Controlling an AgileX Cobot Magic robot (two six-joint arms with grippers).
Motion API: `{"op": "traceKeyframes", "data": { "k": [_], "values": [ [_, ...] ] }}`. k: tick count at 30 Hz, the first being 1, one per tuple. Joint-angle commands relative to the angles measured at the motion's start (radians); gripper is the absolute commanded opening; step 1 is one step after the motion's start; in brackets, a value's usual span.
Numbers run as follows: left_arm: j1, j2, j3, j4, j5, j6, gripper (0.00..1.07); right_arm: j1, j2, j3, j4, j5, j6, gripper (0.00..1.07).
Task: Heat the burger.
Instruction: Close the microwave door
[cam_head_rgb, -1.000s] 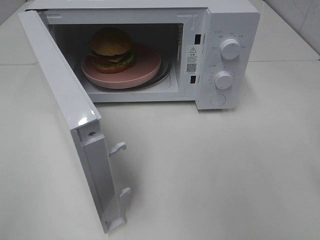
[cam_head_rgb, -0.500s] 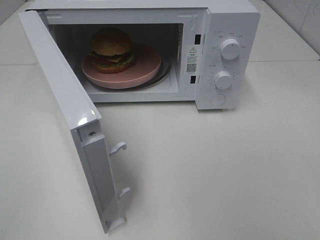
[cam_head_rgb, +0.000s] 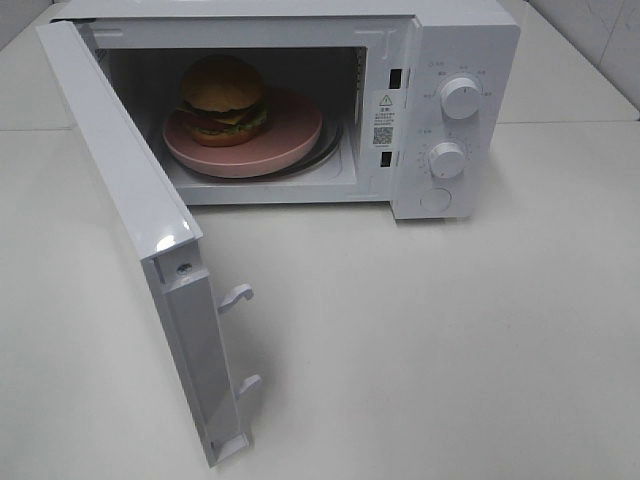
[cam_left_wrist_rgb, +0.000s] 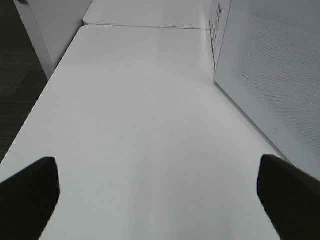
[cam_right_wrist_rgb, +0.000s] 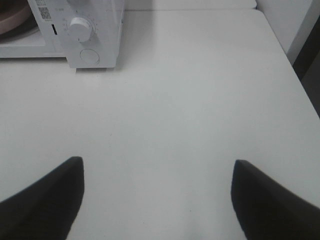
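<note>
Your left fingers (cam_left_wrist_rgb: 30, 192) and right fingers (cam_right_wrist_rgb: 45, 195) are standing wide and empty. The burger (cam_head_rgb: 222, 98) is sitting well ahead of them in the microwave (cam_head_rgb: 495, 150). You are probably facing the closing step next, pushing shut the door (cam_head_rgb: 120, 180) beside your left fingers.

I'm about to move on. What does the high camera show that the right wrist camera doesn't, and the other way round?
Only the high camera: the burger sitting inside the microwave, the door swung open, and the upper knob.
Only the right wrist camera: the right gripper, open and empty above the table.
Both: the table, the lower knob, the round button under it, and the pink plate, though the wrist view catches just its edge.
</note>
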Motion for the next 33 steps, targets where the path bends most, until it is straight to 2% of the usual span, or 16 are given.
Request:
{"op": "traceKeyframes", "data": {
  "k": [1,33],
  "values": [
    [0.004,-0.017,0.001,0.002,-0.007,0.005,1.06,-0.004,-0.059,0.001,0.000,0.000,-0.016,0.76],
    [0.004,-0.017,0.001,0.002,-0.007,0.005,1.06,-0.004,-0.092,0.001,-0.015,-0.001,0.013,0.76]
  ]
}}
